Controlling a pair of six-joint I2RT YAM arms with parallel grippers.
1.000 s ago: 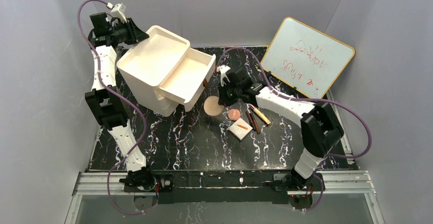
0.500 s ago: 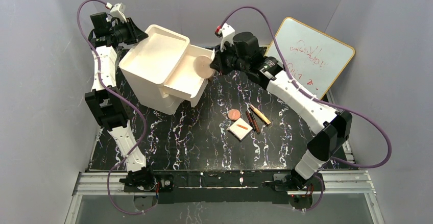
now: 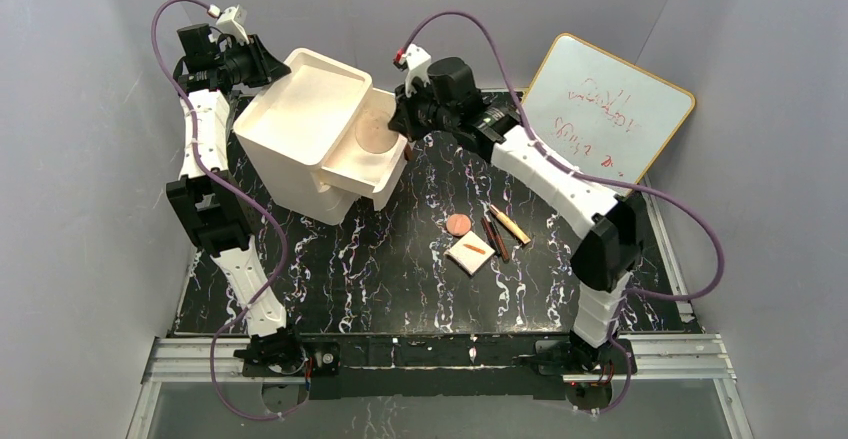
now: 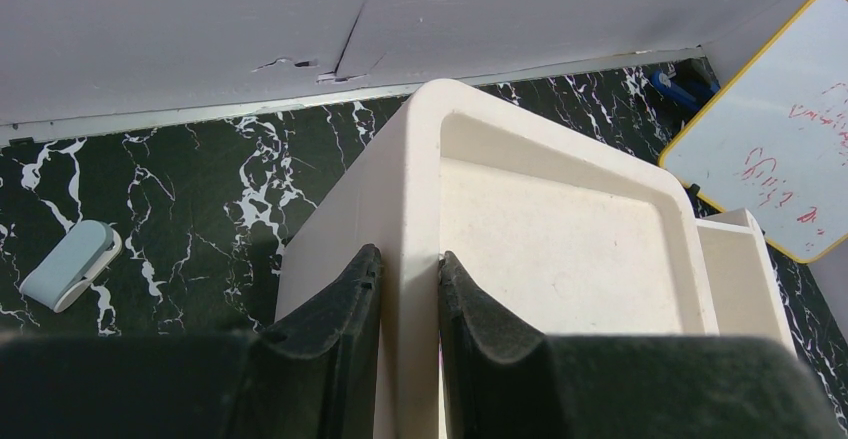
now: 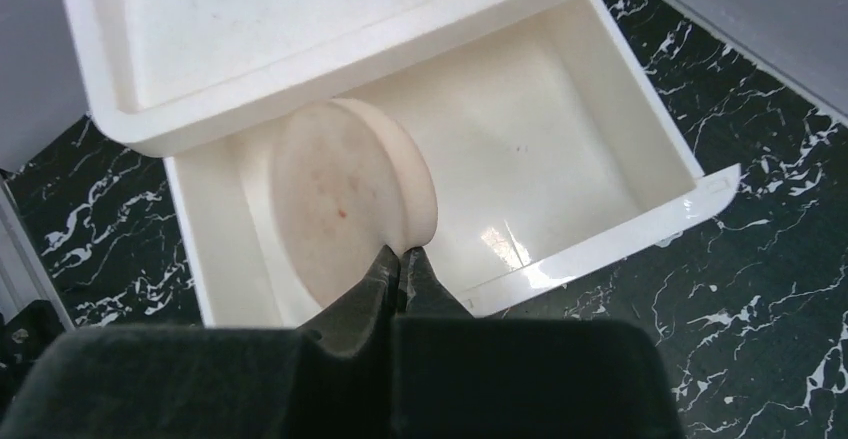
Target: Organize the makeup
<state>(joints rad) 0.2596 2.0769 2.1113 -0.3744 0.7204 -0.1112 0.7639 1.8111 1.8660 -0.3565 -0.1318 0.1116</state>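
Observation:
My right gripper [image 3: 392,127] [image 5: 403,255] is shut on the edge of a round pinkish-tan disc [image 3: 374,131] [image 5: 350,199] and holds it over the open top drawer [image 3: 372,149] [image 5: 560,149] of the cream drawer box [image 3: 300,129]. My left gripper [image 3: 262,67] [image 4: 408,264] is shut on the box's back rim [image 4: 410,219]. On the table lie a small red disc [image 3: 458,223], a white square pad with an orange mark [image 3: 470,252], and thin brown, red and yellow sticks [image 3: 500,229].
A yellow-framed whiteboard [image 3: 603,114] leans at the back right. A pale blue clip [image 4: 68,264] lies on the black marbled table [image 3: 400,279] behind the box. Grey walls close in on the left, back and right.
My right gripper lifted the tan disc off the table, carried it up and left, and now holds it over the open drawer. The left arm has not moved.

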